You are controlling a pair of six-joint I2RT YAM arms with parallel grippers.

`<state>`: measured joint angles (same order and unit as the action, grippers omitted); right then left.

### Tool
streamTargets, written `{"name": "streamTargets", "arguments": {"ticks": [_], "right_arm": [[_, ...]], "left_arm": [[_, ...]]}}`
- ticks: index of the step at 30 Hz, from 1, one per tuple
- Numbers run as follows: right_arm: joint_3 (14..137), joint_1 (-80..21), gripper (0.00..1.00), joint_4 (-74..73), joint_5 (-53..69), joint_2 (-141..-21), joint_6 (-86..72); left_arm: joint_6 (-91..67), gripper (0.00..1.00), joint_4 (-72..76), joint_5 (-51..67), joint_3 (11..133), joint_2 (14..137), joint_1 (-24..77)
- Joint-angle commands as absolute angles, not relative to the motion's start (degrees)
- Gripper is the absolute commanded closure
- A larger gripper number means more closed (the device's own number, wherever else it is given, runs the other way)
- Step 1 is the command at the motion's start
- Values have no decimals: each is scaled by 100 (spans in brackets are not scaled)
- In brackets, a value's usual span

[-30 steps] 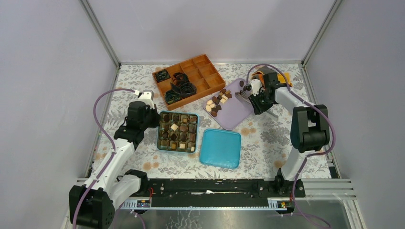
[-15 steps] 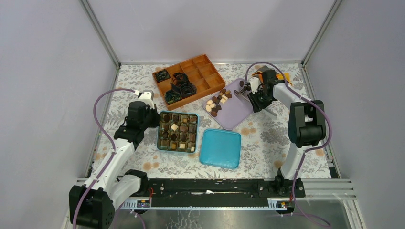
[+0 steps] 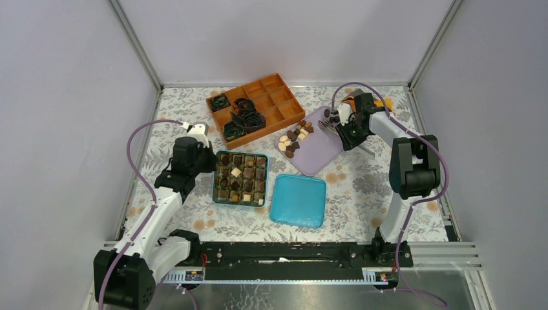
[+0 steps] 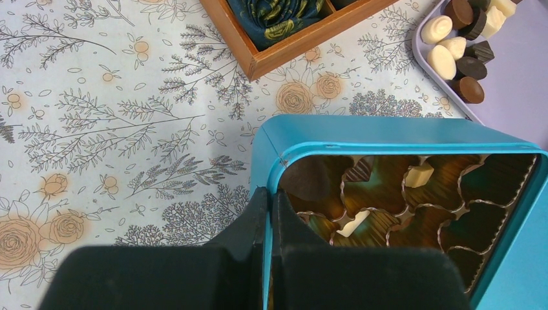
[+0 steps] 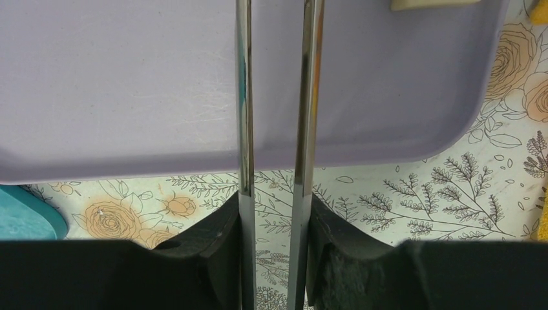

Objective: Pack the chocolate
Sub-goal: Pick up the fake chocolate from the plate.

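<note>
My left gripper (image 3: 210, 163) is shut on the left wall of the open teal box (image 3: 240, 154); the wrist view shows its jaws (image 4: 270, 194) pinching the rim (image 4: 388, 129). The box holds several chocolates (image 3: 236, 172) in crinkled cups, cream and dark (image 4: 419, 174). More chocolates (image 3: 294, 137) lie on the purple tray (image 3: 320, 154), also in the left wrist view (image 4: 462, 45). My right gripper (image 3: 350, 132) is shut on metal tongs (image 3: 329, 124) over the tray's far right corner. In the right wrist view (image 5: 274, 200) the tong blades (image 5: 244, 97) stand apart over bare tray (image 5: 129, 77).
The teal lid (image 3: 298, 200) lies to the right of the box. An orange wooden compartment tray (image 3: 274, 97) with rolled dark patterned cloths stands at the back; its corner shows in the left wrist view (image 4: 291, 48). The floral cloth (image 3: 362, 187) covers the table.
My right gripper with the tongs has shifted a little toward the far side of the purple tray. The left arm and the box have not moved.
</note>
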<state>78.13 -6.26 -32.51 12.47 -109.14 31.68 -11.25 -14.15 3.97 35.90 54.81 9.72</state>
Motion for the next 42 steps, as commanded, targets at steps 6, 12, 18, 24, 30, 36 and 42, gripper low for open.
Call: {"name": "streamTargets", "arguments": {"ticks": [6, 12, 18, 24, 30, 36, 42], "right_arm": [[7481, -599, 91, -3042, 1237, -10250, 3254], [7226, -561, 100, -2937, 1342, -9888, 3236], [6996, -510, 100, -2894, 1519, -9593, 3263], [6795, -497, 100, -2891, 1878, -9258, 3373], [6544, -500, 100, -2880, 2613, -8704, 3492], [6506, -583, 100, -3206, 3653, -8176, 3892], [6722, -1354, 100, -3900, 3797, -7591, 4658]], "left_arm": [[-1301, 100, -1099, 536, 3878, 5414, 949], [-1301, 100, -1101, 545, 3881, 5390, 949], [-1301, 100, -1101, 550, 3867, 5363, 949], [-1310, 100, -1108, 565, 3868, 5369, 949], [-1303, 100, -1099, 555, 3867, 5381, 949], [-1292, 100, -1084, 591, 3865, 5379, 949], [-1272, 100, -1058, 576, 3858, 5381, 949]]}}
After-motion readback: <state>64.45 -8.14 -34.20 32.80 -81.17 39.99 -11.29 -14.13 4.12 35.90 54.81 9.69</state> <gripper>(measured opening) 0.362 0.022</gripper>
